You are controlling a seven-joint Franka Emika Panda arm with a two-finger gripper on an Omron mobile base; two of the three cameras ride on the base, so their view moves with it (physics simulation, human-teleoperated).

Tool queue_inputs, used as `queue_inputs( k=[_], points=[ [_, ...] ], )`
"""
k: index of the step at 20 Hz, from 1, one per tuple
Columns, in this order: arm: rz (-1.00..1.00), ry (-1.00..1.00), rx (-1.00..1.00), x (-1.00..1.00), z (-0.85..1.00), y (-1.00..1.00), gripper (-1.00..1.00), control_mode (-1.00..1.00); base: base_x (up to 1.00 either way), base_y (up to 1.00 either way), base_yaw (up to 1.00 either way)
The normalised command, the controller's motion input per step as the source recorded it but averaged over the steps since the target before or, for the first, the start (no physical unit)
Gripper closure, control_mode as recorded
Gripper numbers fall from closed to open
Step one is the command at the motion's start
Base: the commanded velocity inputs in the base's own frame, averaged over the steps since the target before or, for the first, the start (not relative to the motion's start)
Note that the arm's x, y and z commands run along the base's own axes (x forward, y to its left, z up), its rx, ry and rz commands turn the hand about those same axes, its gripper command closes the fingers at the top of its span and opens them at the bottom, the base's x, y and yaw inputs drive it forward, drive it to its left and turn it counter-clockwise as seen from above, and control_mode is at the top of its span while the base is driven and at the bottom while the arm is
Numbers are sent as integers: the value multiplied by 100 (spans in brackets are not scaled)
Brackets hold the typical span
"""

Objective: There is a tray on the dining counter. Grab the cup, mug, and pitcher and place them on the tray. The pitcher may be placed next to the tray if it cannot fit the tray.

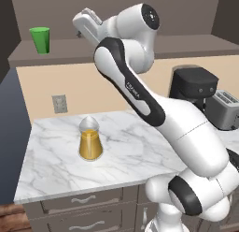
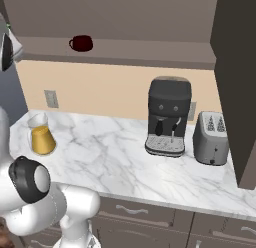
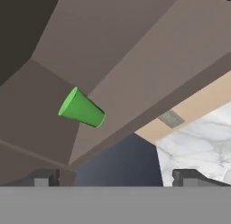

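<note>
Gripper (image 3: 115, 178) is spread wide with the green cup (image 3: 82, 109) off around 10 o'clock, so reaching straight ahead would probably miss it or knock it over.

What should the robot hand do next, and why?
Probably reach on toward the cup on the shelf. The gripper is open and empty, the hand view looks toward the cup, and a gap lies between them. The pitcher stands lower, on the worktop.
</note>
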Motion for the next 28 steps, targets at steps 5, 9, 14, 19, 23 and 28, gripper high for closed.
queue_inputs(
  k=[5, 9, 14, 19, 23, 28],
  points=[
    [6, 17, 2, 51, 7, 8, -100, -100, 0, 0, 0],
    [1, 1, 0, 26, 0, 21, -100, -100, 0, 0, 0],
    [0, 0, 0, 17, 0, 24, -100, -100, 0, 0, 0],
    [0, 0, 3, 24, 0, 24, -100, -100, 0, 0, 0],
    [0, 0, 6, 25, 0, 26, -100, -100, 0, 0, 0],
    [0, 0, 8, 28, 0, 24, -100, -100, 0, 0, 0]
  ],
)
